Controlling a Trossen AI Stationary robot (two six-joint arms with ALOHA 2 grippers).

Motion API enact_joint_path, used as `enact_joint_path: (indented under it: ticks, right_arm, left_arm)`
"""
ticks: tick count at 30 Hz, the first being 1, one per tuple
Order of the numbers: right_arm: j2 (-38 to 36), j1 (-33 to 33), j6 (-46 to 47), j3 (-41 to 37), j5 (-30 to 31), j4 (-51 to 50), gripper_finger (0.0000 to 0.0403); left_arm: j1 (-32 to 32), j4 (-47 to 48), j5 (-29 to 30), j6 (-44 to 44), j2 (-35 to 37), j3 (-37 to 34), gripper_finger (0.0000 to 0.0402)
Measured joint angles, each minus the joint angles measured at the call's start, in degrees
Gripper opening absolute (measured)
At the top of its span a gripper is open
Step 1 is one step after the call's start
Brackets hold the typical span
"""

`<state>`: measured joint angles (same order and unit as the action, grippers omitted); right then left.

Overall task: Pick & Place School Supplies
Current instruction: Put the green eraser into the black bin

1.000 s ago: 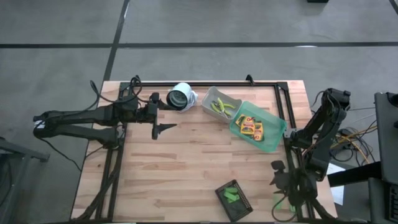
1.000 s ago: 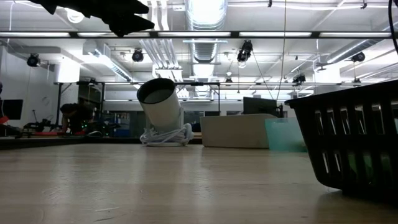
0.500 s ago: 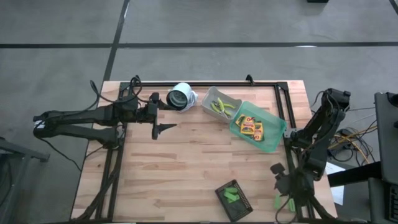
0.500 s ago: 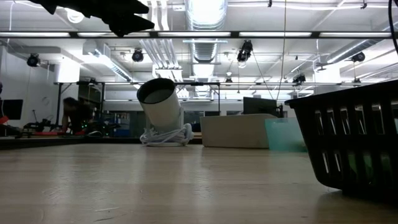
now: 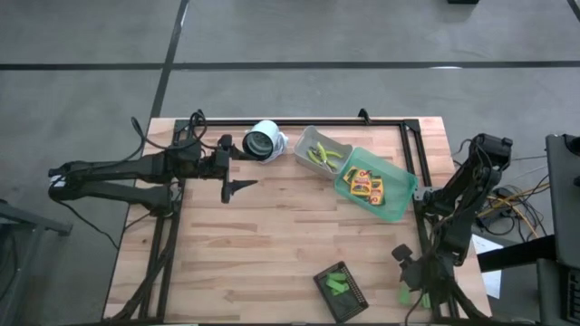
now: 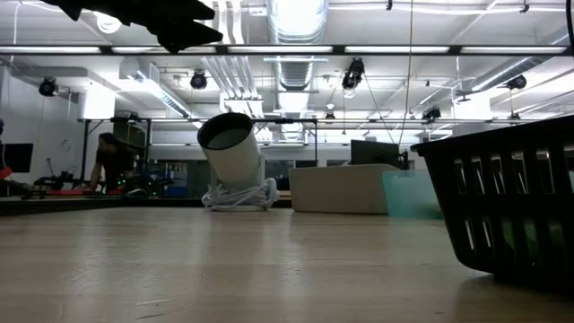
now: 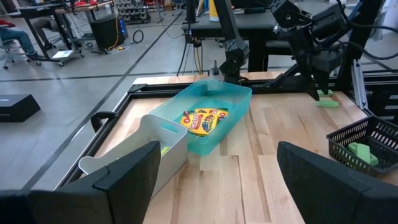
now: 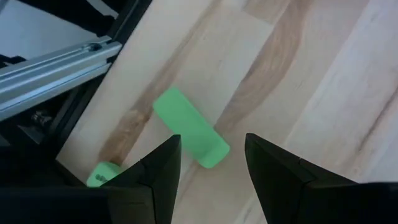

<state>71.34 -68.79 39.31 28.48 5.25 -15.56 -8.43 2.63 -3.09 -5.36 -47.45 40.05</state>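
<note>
Green block lies flat on the wood table, seen in the right wrist view just ahead of the right gripper. I read its jaws as parted, one finger on each side of the block's near end; I cannot tell whether they touch it. A second green bit sits near the table edge, by the metal rail.

High view: right gripper is at the lower right of the frame, over the table's right edge, with green showing beside it. Dark tray at lower centre-right holds green blocks. Green bin at upper right of centre holds yellow packs. Grey bin just left of it, touching, holds the green-handled pliers.

Left gripper hovers at the upper left of the table, jaws wide, nothing between them. White camera stands just beyond it.

Low view: tray wall at right, camera at centre, a person far off at left.
</note>
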Motion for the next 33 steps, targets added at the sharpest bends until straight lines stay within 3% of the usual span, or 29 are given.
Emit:
enact_joint_path:
  ticks: [16,33]
  right_arm:
    - [9.72,-0.01,-13.84,3.36,-1.07,1.35,0.0171]
    - [10.18,0.01,-14.50,3.68,-2.08,2.63,0.0169]
  left_arm:
    - [0.00,0.46,0.00,0.00,-0.01,-0.01,0.0328]
    - [0.00,0.46,0.00,0.01,-0.01,0.00,0.0328]
